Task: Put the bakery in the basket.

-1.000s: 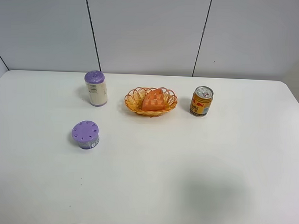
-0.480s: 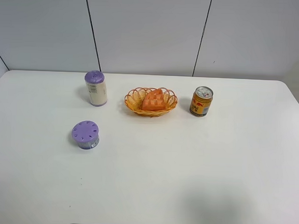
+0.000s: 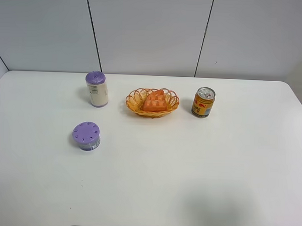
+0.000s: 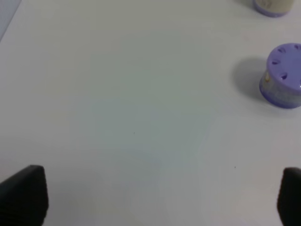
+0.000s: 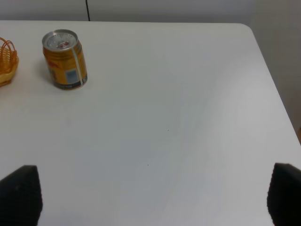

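White table [image 3: 188, 183] carries, from left to right, a low purple-lidded container [image 3: 86, 135], a tall purple-lidded container [image 3: 97, 89], the basket [image 3: 134, 100] with the bakery [image 3: 155, 102] lying inside it, and a drink can [image 3: 203, 102]. Left gripper [image 4: 155, 195] and right gripper [image 5: 153, 195] both have their jaws wide apart, holding nothing.
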### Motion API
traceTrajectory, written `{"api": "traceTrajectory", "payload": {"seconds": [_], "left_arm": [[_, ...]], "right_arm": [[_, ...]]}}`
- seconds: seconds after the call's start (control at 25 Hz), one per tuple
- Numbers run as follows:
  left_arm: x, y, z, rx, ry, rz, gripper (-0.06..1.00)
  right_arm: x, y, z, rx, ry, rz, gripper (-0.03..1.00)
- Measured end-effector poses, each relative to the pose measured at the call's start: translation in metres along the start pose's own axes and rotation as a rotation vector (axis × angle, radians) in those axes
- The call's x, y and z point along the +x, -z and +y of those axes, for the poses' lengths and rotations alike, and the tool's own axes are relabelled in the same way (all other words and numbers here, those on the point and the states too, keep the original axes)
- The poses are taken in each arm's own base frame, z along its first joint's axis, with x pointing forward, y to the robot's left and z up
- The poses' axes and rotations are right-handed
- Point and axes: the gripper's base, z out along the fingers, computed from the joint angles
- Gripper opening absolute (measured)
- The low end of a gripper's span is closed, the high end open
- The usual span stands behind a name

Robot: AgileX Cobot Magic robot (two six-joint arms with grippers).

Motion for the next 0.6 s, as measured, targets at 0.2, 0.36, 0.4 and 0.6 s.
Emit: {"api": "traceTrajectory", "payload": {"seconds": [0.2, 0.36, 0.4, 0.6], "left_arm": [[0.0, 0.0, 0.0, 0.0, 0.0, 0.0, 0.99], [0.0, 0.0, 0.0, 0.0, 0.0, 0.0, 0.99], [0.0, 0.0, 0.0, 0.0, 0.0, 0.0, 0.99], [0.0, 0.0, 0.0, 0.0, 0.0, 0.0, 0.99]], "right_arm": [[0.0, 0.0, 0.0, 0.0, 0.0, 0.0, 0.95], [0.0, 0.0, 0.0, 0.0, 0.0, 0.0, 0.95], [0.0, 0.0, 0.0, 0.0, 0.0, 0.0, 0.95], [0.0, 0.0, 0.0, 0.0, 0.0, 0.0, 0.95]]}}
